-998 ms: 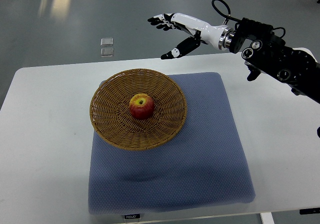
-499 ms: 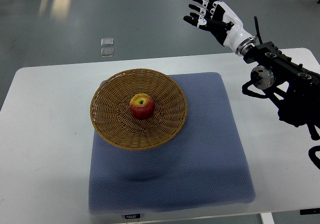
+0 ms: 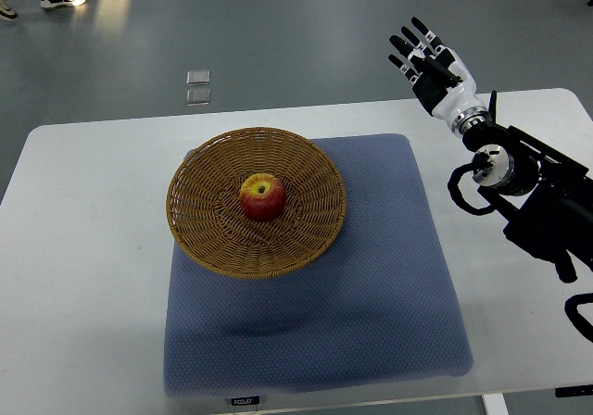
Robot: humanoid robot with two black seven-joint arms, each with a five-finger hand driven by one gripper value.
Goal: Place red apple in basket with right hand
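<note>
In the middle of a wicker basket [image 3: 208,239] on a blue mat [image 3: 371,285] sits the red apple [image 3: 262,196]. Well away, past the table [image 3: 83,276] edge, the right robot hand [image 3: 432,63] is raised, fingers spread, holding nothing

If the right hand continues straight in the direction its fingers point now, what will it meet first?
Probably nothing: the white-and-black right hand, fingers spread, points up and away past the white table's far edge, over grey floor. The way looks free, though depth is unclear.
</note>
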